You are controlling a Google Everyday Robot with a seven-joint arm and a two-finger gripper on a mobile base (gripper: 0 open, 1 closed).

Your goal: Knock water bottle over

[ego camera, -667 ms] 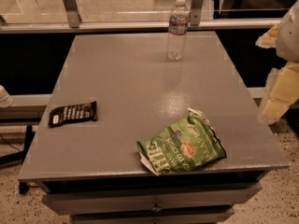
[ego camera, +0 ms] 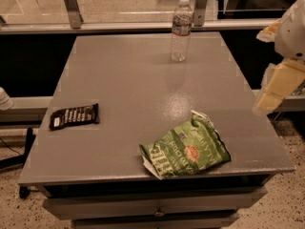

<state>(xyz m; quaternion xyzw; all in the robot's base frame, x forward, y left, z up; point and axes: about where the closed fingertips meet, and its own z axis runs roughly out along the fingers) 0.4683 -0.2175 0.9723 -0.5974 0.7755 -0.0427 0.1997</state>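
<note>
Water bottle [ego camera: 180, 30] upright on a grey desk [ego camera: 128, 75], gripper [ego camera: 274, 92] off to one side.
The bottle stands near the far edge, right of its middle. A green chip bag [ego camera: 186, 151] lies at the near edge toward the right corner, and a dark snack wrapper [ego camera: 75, 116] lies by the left edge. The gripper hangs just beyond the right edge, well apart from the bottle.

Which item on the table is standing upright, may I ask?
The water bottle at the far edge; chip bag and dark wrapper lie flat. End effector hangs right of table.
</note>
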